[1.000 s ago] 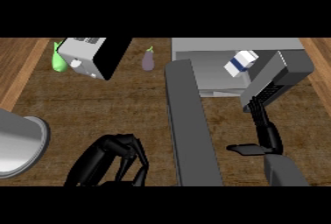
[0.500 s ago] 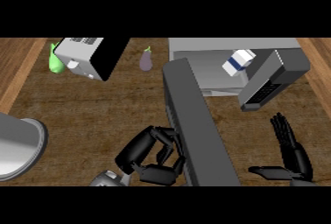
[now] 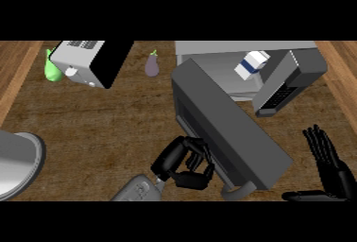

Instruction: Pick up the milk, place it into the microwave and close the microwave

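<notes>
Since the earlier frame, your microwave door (image 3: 230, 137) has swung further toward shut, with the left hand (image 3: 185, 163) moved in behind it.

The milk (image 3: 251, 65) already stands inside the microwave (image 3: 244, 71) at upper right, so placing looks done; closing is what's left. Your left hand, fingers curled on nothing, sits against the door's outer face. The right hand (image 3: 327, 165) rests open at lower right.

Head view, steeply down onto counter (image 3: 105, 123)
</notes>
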